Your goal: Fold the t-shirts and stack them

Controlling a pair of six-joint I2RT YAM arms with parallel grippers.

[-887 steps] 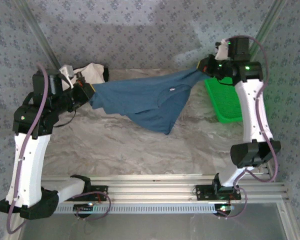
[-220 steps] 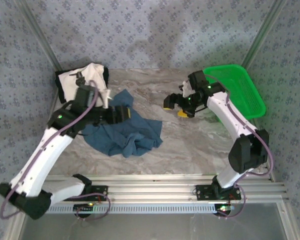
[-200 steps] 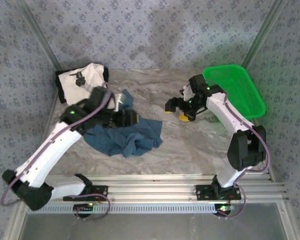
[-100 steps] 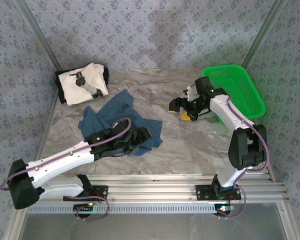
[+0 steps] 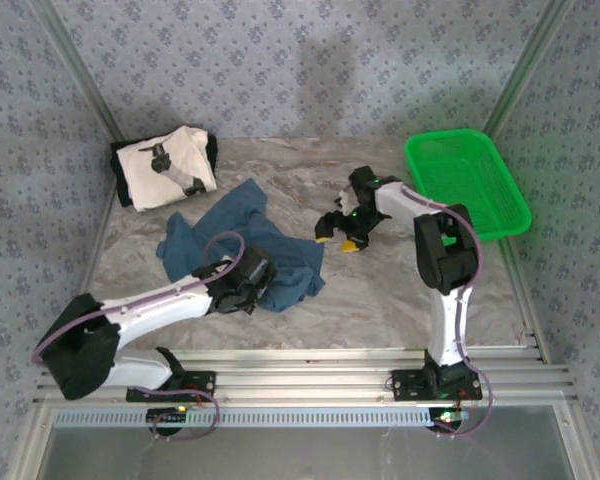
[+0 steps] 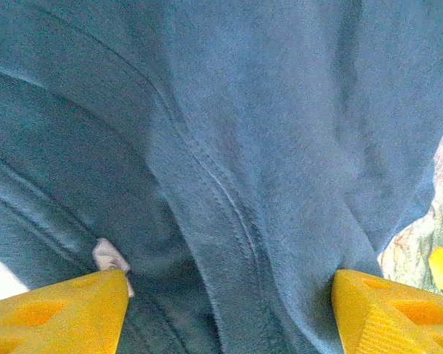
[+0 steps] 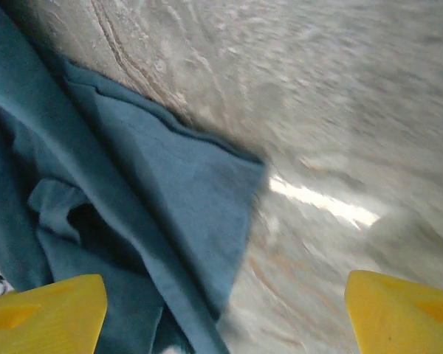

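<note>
The plain dark teal-blue cloth t-shirt (image 5: 242,218) lies crumpled in a heap on the left half of the marbled table (image 5: 380,290), toward its left edge. The white t-shirt with the black-grey print and dark trim (image 5: 165,170) sits as a compact bundle in the far left corner. The left gripper (image 6: 225,317) is low over the near side of the teal heap. Its yellow fingers are spread wide with a stitched seam and folds of cloth between them, and nothing is clamped. The right gripper (image 5: 337,242) hovers by the heap's right-hand edge, also spread and empty. Its wrist camera looks down on a loose teal corner and bare table. The likely risk is that a pinch here takes several bunched layers instead of one hem, so the shirt would lift as a knot rather than spread flat. A mismatched pair of grasp points would twist it. The sleeves, collar and hem cannot be told apart in the heap, and the right wrist view is motion-blurred. The green plastic basket (image 5: 470,185) stands at the far right.
</note>
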